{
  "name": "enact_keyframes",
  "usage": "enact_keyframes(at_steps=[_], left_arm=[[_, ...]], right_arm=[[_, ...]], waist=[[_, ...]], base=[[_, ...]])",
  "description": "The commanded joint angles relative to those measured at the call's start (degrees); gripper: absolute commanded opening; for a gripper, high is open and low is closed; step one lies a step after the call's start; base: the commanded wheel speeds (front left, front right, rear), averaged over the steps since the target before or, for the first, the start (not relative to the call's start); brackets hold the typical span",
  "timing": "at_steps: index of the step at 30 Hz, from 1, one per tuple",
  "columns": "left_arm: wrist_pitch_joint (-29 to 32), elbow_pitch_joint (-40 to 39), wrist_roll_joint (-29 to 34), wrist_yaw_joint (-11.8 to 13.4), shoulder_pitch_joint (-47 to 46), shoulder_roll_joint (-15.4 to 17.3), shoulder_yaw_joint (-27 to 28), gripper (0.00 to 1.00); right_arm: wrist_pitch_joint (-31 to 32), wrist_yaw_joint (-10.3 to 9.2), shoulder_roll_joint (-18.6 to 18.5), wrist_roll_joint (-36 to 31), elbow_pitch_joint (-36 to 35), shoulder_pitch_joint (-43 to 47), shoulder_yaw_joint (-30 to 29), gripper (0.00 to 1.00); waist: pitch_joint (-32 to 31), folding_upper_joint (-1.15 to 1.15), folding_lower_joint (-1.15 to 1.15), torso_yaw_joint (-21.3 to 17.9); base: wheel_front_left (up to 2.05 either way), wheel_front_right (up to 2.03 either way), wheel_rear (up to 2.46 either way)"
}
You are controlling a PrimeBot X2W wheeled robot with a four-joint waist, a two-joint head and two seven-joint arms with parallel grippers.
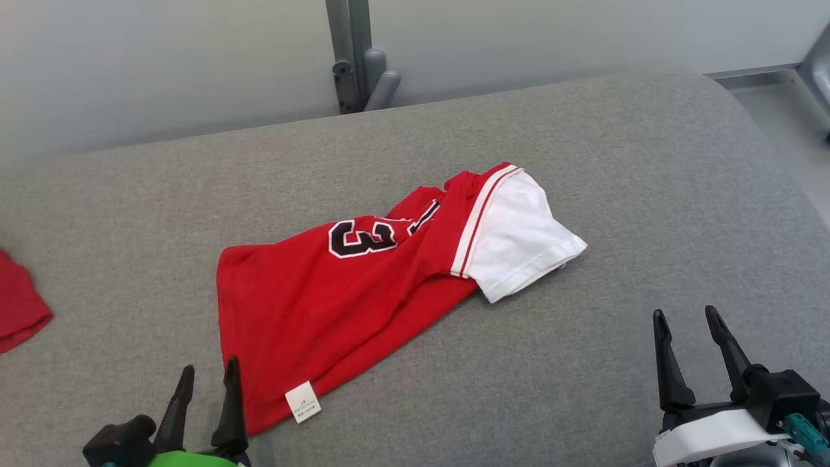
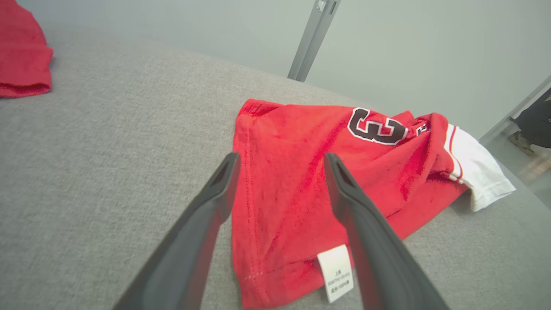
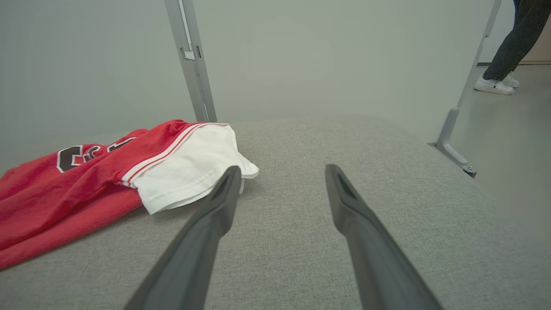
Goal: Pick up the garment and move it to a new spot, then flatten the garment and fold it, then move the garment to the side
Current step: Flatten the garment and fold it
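Red jersey, loosely folded, lies mid surface, white sleeve toward the far right. Left jaws spread, holding nothing, at the jersey's near hem by the white tag. Right jaws spread, holding nothing, over bare surface near the front right corner. Another red cloth at the left edge.

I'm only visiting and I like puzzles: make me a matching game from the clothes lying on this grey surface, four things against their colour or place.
Things: 1 jersey body; 2 sleeve; 3 label; 4 other cloth.
Descriptions: A white, at the jersey's right end; B red, at the head view's left edge; C red with a black number; D small, white, at the near hem.
Pairs: 1-C; 2-A; 3-D; 4-B.
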Motion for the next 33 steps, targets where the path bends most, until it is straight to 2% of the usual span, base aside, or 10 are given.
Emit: enact_keyframes(at_steps=[1, 3, 7, 13, 17, 21, 25, 29, 33], left_arm=[[0.05, -1.69, 0.75, 0.34, -0.24, -0.42, -0.64, 1.0], [1.53, -4.92, 2.59, 0.63, -2.38, -1.54, -3.49, 1.0], [5.08, -6.32, 5.61, -0.78, -6.46, -3.37, -9.8, 1.0], [9.04, -1.41, 11.47, -2.26, -14.74, -6.52, -19.26, 1.0], [9.71, 2.88, 13.31, -2.51, -18.59, -7.36, -22.05, 1.0], [7.68, 6.93, 12.44, -1.51, -20.97, -8.3, -22.22, 1.0], [3.28, 8.78, 11.29, 0.3, -18.62, -8.18, -20.25, 1.0], [0.82, 8.96, 12.12, 2.33, -15.43, -6.7, -18.22, 1.0], [-0.14, 6.06, 13.15, 4.1, -10.86, -5.17, -14.13, 1.0]], right_arm=[[-0.17, -0.02, -0.18, 0.03, -0.18, 0.18, 0.04, 1.0], [-0.17, -0.02, -0.19, 0.2, -0.5, -0.4, 0.22, 1.0], [-0.17, -0.02, -0.16, 0.54, -0.76, -1.29, 0.48, 1.0], [-0.17, -0.02, -0.16, 2.04, -0.68, -2.81, 1.27, 1.0], [-0.17, -0.02, -0.19, 2.83, -0.52, -3.67, 1.73, 1.0], [-0.17, -0.02, -0.17, 3.2, -0.49, -3.82, 1.5, 1.0], [-0.17, -0.02, -0.16, 2.64, -0.52, -2.79, 1.1, 1.0], [-0.17, -0.02, -0.15, 1.89, -1.04, -2.04, -0.04, 1.0], [-0.17, -0.02, -0.18, 0.62, -1.53, -1.08, -0.54, 1.0]], waist=[[-0.65, 0.0, 0.0, -1.66], [-0.51, 0.0, 0.0, -3.15], [0.53, 0.0, 0.0, -4.95], [3.74, 0.0, 0.0, -8.3], [5.41, 0.0, 0.0, -10.09], [6.18, 0.0, 0.0, -12.28], [5.43, 0.0, 0.0, -13.06], [4.08, 0.0, 0.0, -11.98], [1.94, 0.0, 0.0, -9.32]], base=[[0.0, 0.0, 0.0], [0.0, 0.0, 0.0], [0.0, 0.0, 0.0], [0.0, 0.0, 0.0], [0.0, 0.0, 0.0], [0.0, 0.0, 0.0], [0.0, 0.0, 0.0], [0.0, 0.0, 0.0], [0.0, 0.0, 0.0]])
